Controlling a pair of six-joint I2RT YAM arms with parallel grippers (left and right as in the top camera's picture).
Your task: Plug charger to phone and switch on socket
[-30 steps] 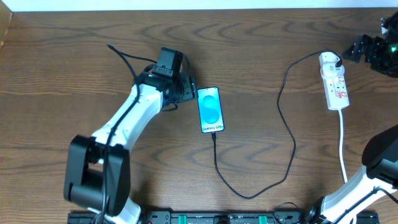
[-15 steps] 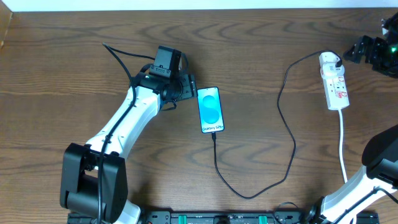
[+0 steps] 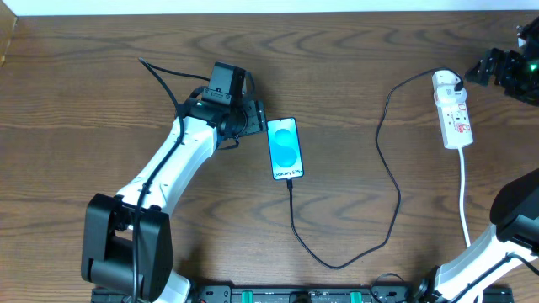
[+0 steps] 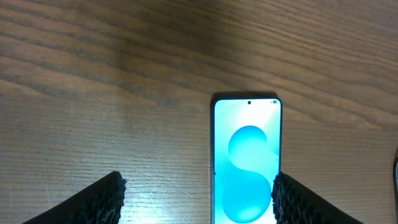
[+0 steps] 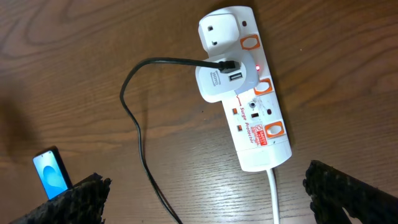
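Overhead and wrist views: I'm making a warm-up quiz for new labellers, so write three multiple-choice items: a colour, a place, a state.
1. What colour is the phone's screen? A red; B blue; C green.
2. Where is the charger's white adapter? A plugged into the socket; B beside the phone; C on the phone.
3. How is the left gripper? A shut on the phone; B shut on the charger; C open, holding nothing.
Answers: 1 B, the screen glows blue. 2 A, the right wrist view shows it seated in the socket. 3 C, its fingers stand apart, gripping nothing.
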